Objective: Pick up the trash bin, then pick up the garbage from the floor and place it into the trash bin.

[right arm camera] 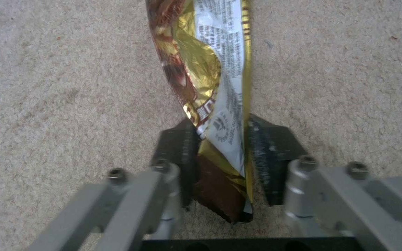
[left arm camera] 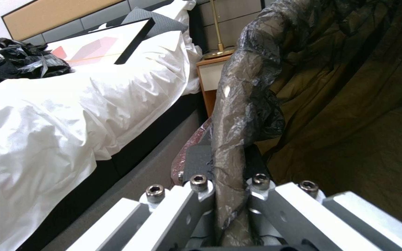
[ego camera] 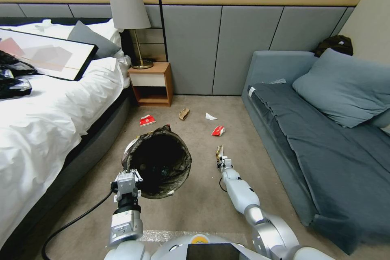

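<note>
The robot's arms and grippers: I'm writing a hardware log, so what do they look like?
Both arms are rounded silver-grey segments with glossy shells. The left gripper has a boxy silver housing on a black cylindrical wrist collar, a white label below it and a black cable trailing to the floor. The right gripper has flat grey aluminium finger links, hex-socket bolts and black textured pads.

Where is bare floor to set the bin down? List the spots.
Bare carpet lies between the trash bin and the sofa, nearer the robot. Crowded: wrappers litter the floor between bin and nightstand.
</note>
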